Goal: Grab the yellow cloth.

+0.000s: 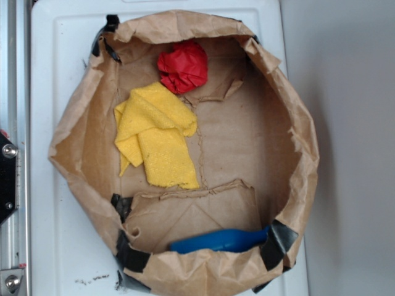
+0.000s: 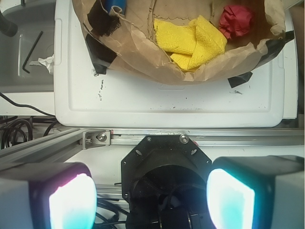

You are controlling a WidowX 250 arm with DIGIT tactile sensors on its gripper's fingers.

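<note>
Yellow cloth (image 1: 157, 137) inside a round brown paper bag (image 1: 296, 132), left of centre on the bag's floor in the exterior view, bunched in irregular overlapping layers, nubby in texture. Just beyond its far right edge, a smaller red wad (image 1: 183, 66), near the cloth, possibly touching at one corner; cannot tell for sure. Well apart from the cloth, along the near wall of the bag, a long blue plastic piece (image 1: 219, 240), partly behind a folded paper flap. Black tape patches (image 1: 278, 242) on the bag's rim at several spots. Bag resting on a white plastic lid (image 1: 46, 74), itself on the tabletop.

In the wrist view, same cloth (image 2: 193, 42) at the top, past the bag's crumpled wall (image 2: 143, 52), red wad (image 2: 236, 20) to its right and a sliver of the blue piece (image 2: 116, 5) to its left. End effector (image 2: 150, 196) spread wide, two glowing pads (image 2: 70, 201) at the bottom corners, nothing between them, well short of the bag, above a metal rail (image 2: 200, 137) beside the lid. Left of the lid, an Allen key (image 2: 32, 50) and a scrap of white paper (image 2: 46, 62).
</note>
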